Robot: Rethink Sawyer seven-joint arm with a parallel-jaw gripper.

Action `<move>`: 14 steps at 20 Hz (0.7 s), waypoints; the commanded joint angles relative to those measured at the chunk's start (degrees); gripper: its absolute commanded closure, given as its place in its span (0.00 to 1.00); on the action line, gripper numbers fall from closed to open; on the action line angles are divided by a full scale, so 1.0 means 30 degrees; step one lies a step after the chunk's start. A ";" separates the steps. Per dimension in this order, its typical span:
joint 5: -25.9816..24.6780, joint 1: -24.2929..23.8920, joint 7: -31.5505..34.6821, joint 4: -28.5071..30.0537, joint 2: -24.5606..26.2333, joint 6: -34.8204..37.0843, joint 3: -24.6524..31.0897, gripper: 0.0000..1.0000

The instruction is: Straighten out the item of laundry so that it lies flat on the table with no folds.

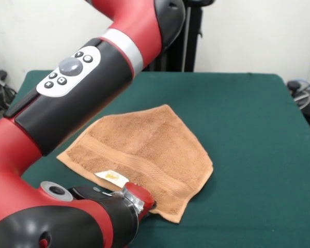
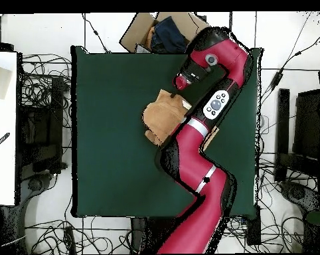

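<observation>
Lying folded on the green table (image 1: 248, 119), the orange-tan towel (image 1: 144, 150) is seen in the front view slightly left of the table's middle and toward its near side. A rough four-sided shape is formed, with one corner pointing to the far side and another to the near right, where doubled layers can be made out along the near right edge. A woven band (image 1: 139, 166) is run across the cloth parallel to its near left edge, and a white label with a yellow mark (image 1: 111, 177) is found at that edge.

Much of the left half of the front view is filled by the red and black arm (image 1: 67, 93), whose grey button pad (image 1: 68, 71) is turned upward. The arm's end (image 1: 139, 199), a red and silver piece, is placed at the towel's near edge, just beside the label. The gripper's fingers are barely shown in either view, so whether the claw is spread or pressed together cannot be told.

In the overhead view the towel (image 2: 161, 118) is partly covered by the arm (image 2: 202, 133), and a cardboard box (image 2: 139, 30) with dark contents is seen beyond the table's edge.
</observation>
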 commanded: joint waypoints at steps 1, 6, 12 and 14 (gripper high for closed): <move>-0.0508 0.0962 0.4151 -0.0456 -0.1819 -0.1178 -0.4559 1.00; 0.1790 0.1141 0.5573 0.0519 -0.2954 0.0090 -0.6741 1.00; 0.4809 0.1023 0.7061 0.1540 -0.3866 0.1427 -0.9125 1.00; 0.5565 0.1030 0.7356 0.1761 -0.4080 0.1657 -0.9845 1.00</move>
